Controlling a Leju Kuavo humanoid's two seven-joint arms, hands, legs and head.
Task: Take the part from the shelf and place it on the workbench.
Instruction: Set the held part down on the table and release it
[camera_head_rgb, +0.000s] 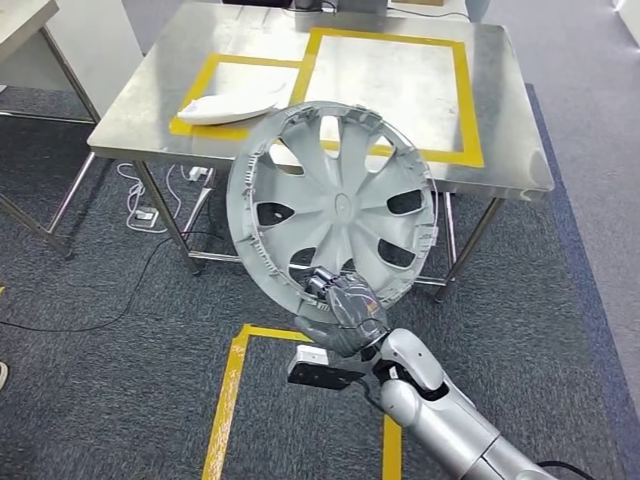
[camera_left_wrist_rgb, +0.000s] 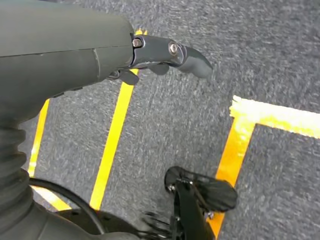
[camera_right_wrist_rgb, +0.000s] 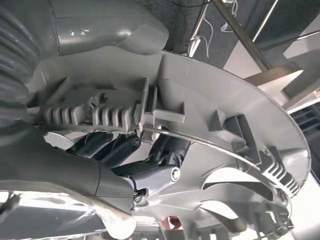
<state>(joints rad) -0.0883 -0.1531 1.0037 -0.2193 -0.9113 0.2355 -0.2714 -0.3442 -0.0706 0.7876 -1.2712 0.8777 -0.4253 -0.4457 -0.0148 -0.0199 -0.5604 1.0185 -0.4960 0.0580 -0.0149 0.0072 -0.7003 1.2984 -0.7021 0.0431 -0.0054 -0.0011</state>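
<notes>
Presently: one steel workbench (camera_head_rgb: 498, 110) with two yellow-taped rectangles, on grey carpet. One grey wheel cover (camera_head_rgb: 336, 205), tilted above the floor before the bench, its lower rim gripped by right hand (camera_head_rgb: 343, 305). One white curved panel (camera_head_rgb: 226, 108) on the bench. Left hand (camera_left_wrist_rgb: 113, 55) hangs empty, fingers extended.

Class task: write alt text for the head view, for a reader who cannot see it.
The robot's right hand grips the lower rim of a round grey plastic wheel cover, holding it upright before a steel workbench marked with yellow tape; a white curved part lies on the bench.
</notes>
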